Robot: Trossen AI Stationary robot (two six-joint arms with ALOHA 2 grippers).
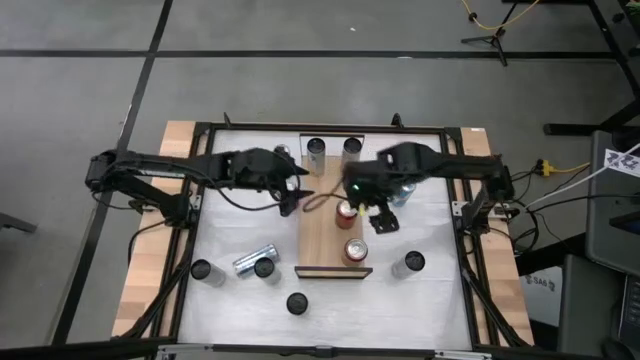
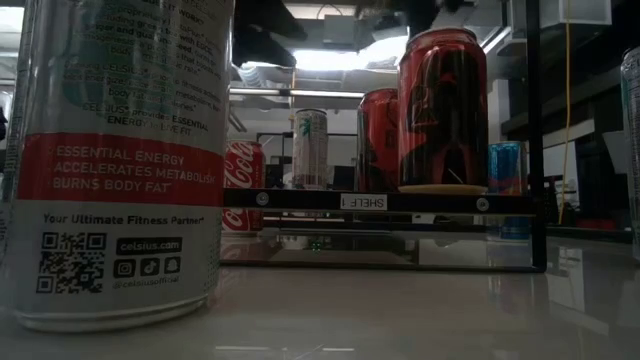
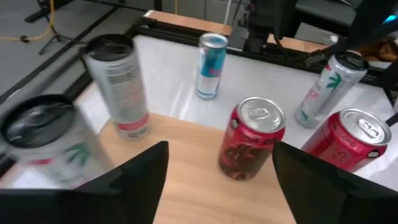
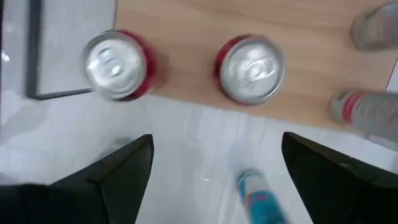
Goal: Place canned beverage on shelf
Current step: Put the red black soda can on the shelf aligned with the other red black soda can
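Note:
The shelf is a light wooden plank at the table's middle, with a dark lip at its near end. Two red cans stand upright on it. My left gripper hovers open over the plank's left side, level with the farther red can, its fingers apart from the can. My right gripper hangs open above the table just right of the plank, pointing down, with a blue can standing below it. Neither gripper holds anything.
Two pale cans stand at the plank's far end. Left of the plank are a lying can and three upright ones. More cans stand at the near middle and right.

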